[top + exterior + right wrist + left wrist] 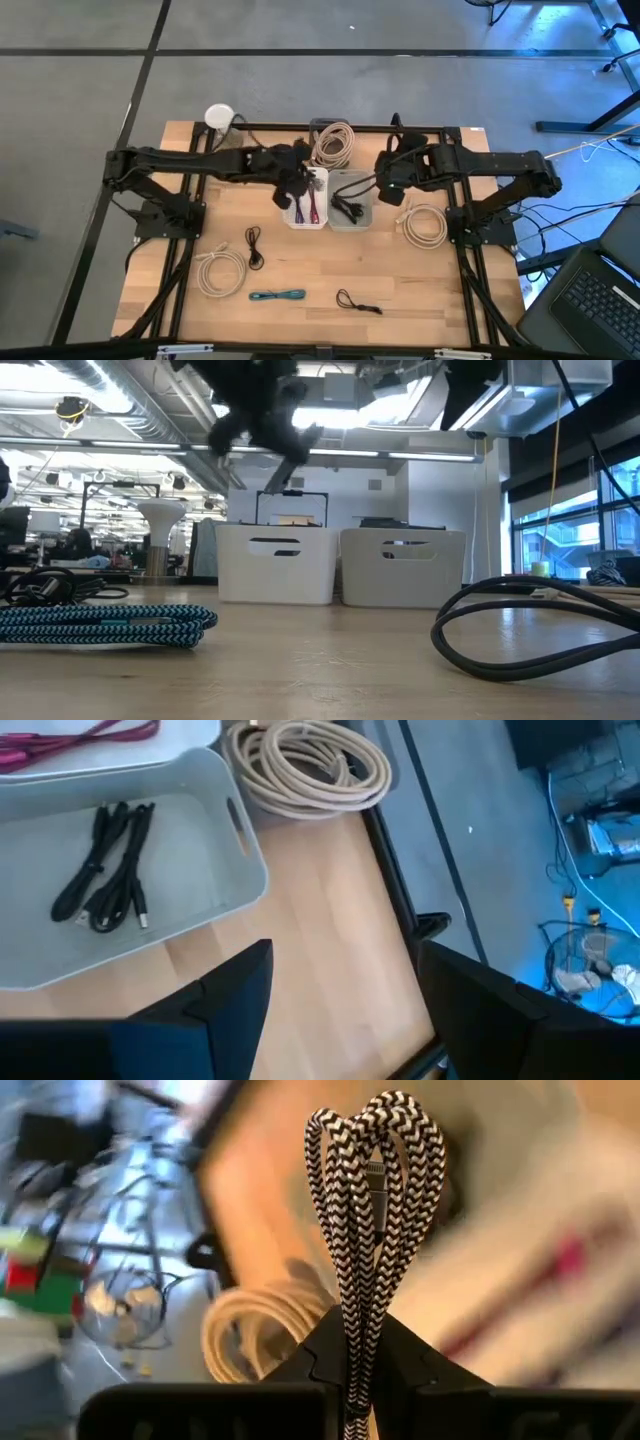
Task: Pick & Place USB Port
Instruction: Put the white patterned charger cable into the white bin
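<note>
My left gripper (358,1350) is shut on a bundled black-and-white braided cable (372,1190). In the high view it hovers over the left white bin (322,178), which holds a red cable and a purple one. In the low view the left gripper (265,420) shows as a dark shape high above the bins. My right gripper (345,980) is open and touches nothing. It stands by the right edge of the right white bin (200,795), where a black cable (105,870) lies on the floor of the bin. The right gripper (388,192) shows there in the high view too. My left gripper pinches the folded braided cable between its two fingers, several strands together, at the bundle's lower part (360,1305). The looped end (375,1120) sticks out past the fingertips with a plug (376,1180) among the strands. The bundle is lifted clear, above the left bin.
A beige coil (333,143) lies at the far edge behind the bins. A white coil (425,225) lies right of the bins. Nearer me lie another white coil (222,270), a black cable (253,245), a blue braided cable (277,295) and a black cable (358,303).
</note>
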